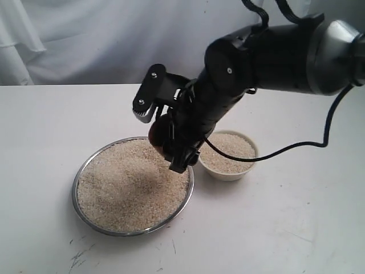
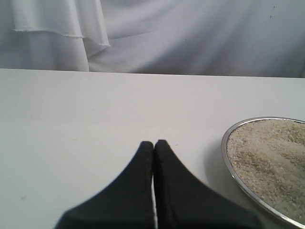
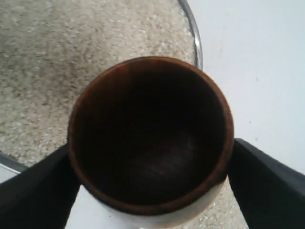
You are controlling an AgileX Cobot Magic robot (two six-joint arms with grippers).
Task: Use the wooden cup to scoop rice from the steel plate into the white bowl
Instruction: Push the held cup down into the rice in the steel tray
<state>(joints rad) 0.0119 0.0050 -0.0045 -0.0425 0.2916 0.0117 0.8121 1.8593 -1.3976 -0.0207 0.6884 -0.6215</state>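
The right gripper grasps the wooden cup by its sides, above the right edge of the steel plate, close to the white bowl. The cup is empty inside. The bowl already holds a good layer of rice, but the plate is full of rice, so I think more scoops are left. The left gripper is clenched on nothing, left of the plate

The right arm is glossy black with a silver-grey collar. A thin black cable runs behind the right pincer, and a black bracket with pale screws sits above it. The left pincer has matte black tapered fingers.
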